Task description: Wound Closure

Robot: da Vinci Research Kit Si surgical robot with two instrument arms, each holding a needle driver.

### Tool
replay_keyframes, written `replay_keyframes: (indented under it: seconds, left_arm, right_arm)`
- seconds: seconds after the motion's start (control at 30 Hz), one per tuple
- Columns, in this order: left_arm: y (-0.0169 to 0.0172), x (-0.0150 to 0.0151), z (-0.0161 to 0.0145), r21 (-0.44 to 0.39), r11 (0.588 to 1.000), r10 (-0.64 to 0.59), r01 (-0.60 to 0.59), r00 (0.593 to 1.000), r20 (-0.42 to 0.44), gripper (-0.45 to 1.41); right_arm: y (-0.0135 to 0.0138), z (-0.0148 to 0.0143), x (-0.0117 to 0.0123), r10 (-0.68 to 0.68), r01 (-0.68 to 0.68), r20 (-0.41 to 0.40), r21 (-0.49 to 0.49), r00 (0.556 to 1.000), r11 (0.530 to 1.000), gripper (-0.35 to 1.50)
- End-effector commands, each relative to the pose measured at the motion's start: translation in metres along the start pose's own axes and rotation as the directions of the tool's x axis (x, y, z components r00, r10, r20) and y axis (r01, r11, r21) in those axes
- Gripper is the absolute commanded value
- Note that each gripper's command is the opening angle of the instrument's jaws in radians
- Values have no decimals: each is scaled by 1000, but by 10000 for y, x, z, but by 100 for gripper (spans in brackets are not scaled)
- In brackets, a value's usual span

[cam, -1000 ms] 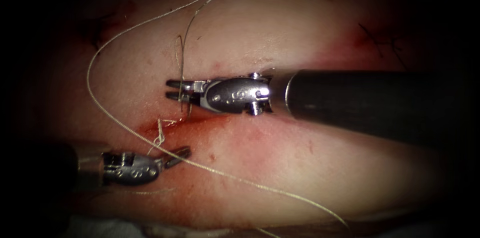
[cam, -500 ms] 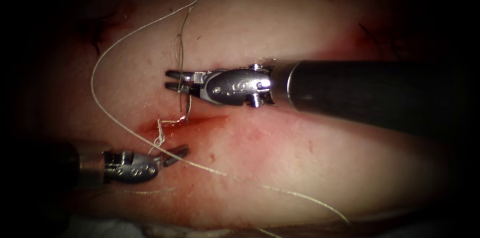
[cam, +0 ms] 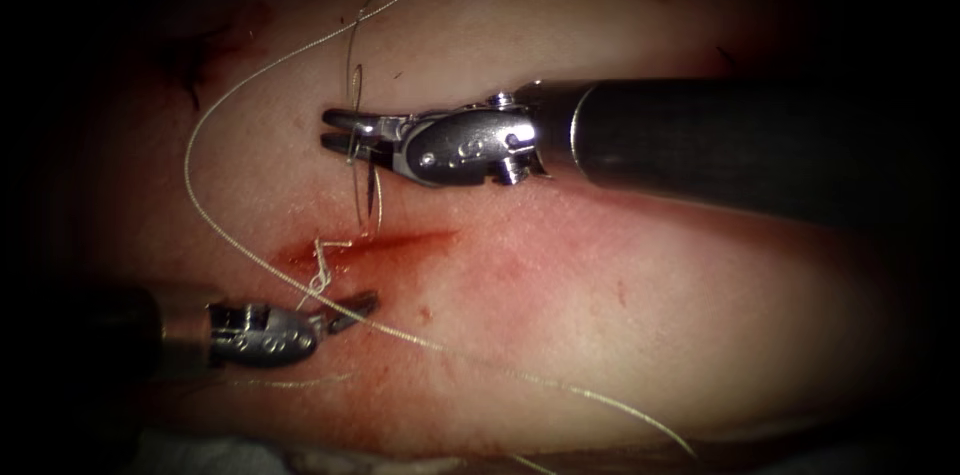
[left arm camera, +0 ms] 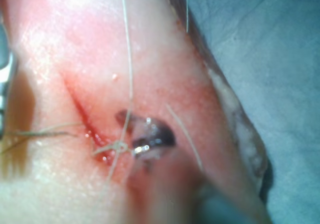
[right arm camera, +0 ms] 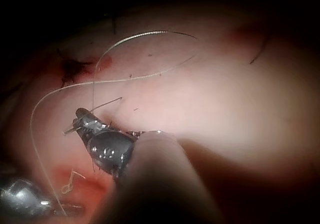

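right gripper (cam: 340,132) grips thread (cam: 232,235) — needle unclear

Pale pink tissue (cam: 600,325) — red fluid (cam: 380,243) along the cut, whitish thread (cam: 215,225), blue drape (left arm camera: 280,74).

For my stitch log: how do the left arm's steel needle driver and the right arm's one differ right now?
The left arm's steel needle driver sits by the red cut's left end, beside the knot. The right arm's steel needle driver hangs above the cut. The left seems to grip the long strand crossing its fingers, while the right grips a strand rising from the cut. Both have their fingers shut on pale thread.
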Motion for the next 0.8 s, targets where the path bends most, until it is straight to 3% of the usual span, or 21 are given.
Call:
replay_keyframes:
  seconds: [0.03,0.47,0.8]
  left_arm:
    - [8,-2,5,-3,1000,-2,2,1000,0,-45]
    - [6,0,3,-7,1000,-4,4,1000,-2,-45]
    - [6,0,3,-7,1000,-4,4,1000,-1,-45]
  right_arm:
    - [-5,9,0,1,-1,-1,0,1000,1000,-35]
    - [-37,4,-7,38,-38,-11,15,999,999,-35]
    - [-38,-3,-5,68,-68,4,13,998,998,-35]
